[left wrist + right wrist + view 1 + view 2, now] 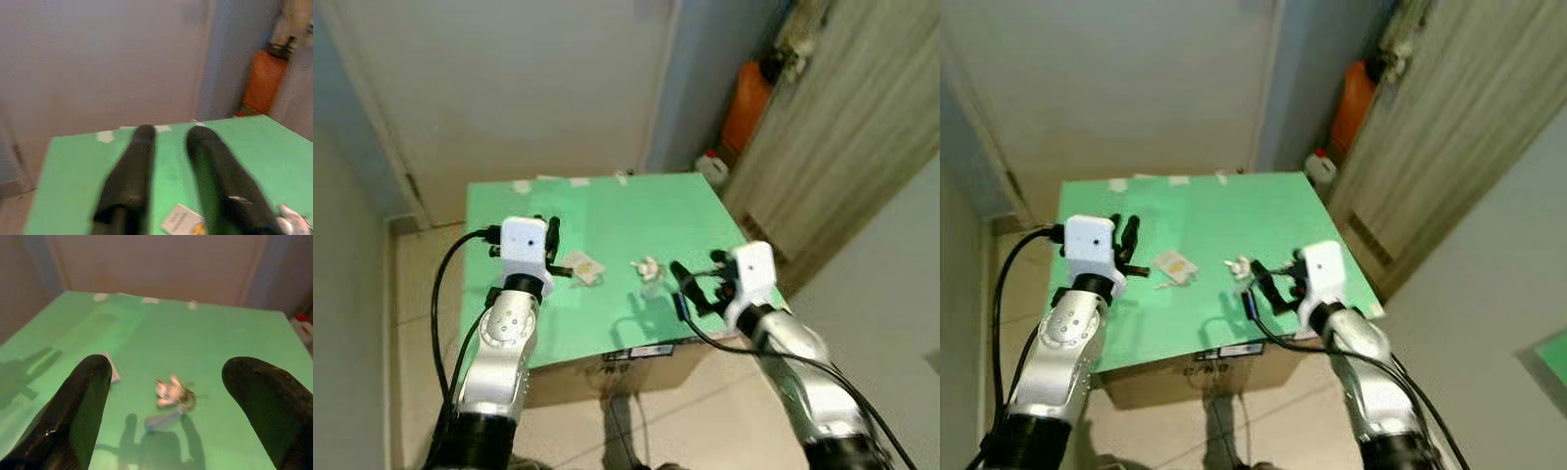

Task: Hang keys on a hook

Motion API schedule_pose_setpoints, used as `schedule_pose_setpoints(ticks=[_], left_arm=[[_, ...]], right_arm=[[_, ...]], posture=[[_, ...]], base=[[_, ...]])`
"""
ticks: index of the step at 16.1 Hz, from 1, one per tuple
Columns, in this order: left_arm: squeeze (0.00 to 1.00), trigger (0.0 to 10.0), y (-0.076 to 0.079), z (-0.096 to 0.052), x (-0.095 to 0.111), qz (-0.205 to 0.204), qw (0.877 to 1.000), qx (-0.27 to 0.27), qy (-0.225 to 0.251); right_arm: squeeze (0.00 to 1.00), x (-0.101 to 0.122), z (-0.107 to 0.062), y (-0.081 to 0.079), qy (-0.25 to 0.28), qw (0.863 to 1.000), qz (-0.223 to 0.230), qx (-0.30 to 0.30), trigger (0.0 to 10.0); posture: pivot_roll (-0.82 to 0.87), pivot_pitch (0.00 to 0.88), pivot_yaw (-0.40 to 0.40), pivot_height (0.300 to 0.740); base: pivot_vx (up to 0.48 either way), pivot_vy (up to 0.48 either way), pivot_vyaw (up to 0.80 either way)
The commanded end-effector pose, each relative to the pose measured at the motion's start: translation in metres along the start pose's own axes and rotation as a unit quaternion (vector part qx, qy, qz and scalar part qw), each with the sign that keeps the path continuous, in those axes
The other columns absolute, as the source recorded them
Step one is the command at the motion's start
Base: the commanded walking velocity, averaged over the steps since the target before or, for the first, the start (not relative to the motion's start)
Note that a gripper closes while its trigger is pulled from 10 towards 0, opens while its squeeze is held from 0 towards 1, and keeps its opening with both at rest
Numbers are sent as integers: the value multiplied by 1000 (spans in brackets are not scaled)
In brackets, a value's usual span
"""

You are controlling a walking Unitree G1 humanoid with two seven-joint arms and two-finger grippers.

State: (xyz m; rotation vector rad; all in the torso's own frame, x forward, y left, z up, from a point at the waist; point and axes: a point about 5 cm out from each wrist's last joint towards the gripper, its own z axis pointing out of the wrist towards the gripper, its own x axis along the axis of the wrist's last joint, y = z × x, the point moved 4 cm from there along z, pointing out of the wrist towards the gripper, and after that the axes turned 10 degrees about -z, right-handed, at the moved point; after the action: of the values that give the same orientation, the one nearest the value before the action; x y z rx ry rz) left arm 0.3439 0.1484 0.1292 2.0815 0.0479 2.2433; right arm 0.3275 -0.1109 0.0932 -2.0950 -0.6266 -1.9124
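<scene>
Your keys (pixel 648 266) lie on the green worktop (pixel 607 211), just right of a small card (pixel 583 266). Your right pincer (pixel 697 281) hovers near the keys, spread wide and empty. Your left pincer (pixel 552 247) hangs left of the card, fingers slightly apart, holding nothing.

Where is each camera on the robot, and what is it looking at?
Left eye: on the head, looking down at the green table; both arms show.
Right eye: beside it, same scene.
Left wrist: looks along the left gripper across the table.
Right wrist: looks along the open right gripper at the keys.
Shared: all show the table.
</scene>
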Motion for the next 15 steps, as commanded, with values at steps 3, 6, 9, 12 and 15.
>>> schedule_pose_setpoints(ticks=[3, 6, 9, 12, 15], left_arm=[[1000, 10000, -13, -19, 0, -55, 997, 59, -12], [1000, 10000, -17, -24, -7, -48, 996, 73, -35], [1000, 10000, -8, -22, -8, -37, 997, 53, -47], [1000, 10000, -14, -19, -9, -25, 996, 58, -58], [0, 10000, -12, -15, -8, -21, 997, 51, -62]], right_arm=[[0, -2, 6, 2, 1, 1000, -3, -2, 10000], [0, -3, 11, 3, 2, 1000, -1, -2, 10000], [0, -4, 10, 2, 5, 1000, -3, -3, 10000], [0, -6, 8, 5, 8, 1000, -2, -14, 10000], [0, -9, 6, 5, 8, 1000, -1, -19, 10000]], posture=[[111, 2, -142, 740], [110, 5, -147, 740], [91, 7, -134, 740], [78, 9, -117, 740], [62, 14, -100, 740]], base=[[0, 0, 0], [0, 0, 0], [0, 0, 0], [0, 0, 0], [100, -124, 0]])
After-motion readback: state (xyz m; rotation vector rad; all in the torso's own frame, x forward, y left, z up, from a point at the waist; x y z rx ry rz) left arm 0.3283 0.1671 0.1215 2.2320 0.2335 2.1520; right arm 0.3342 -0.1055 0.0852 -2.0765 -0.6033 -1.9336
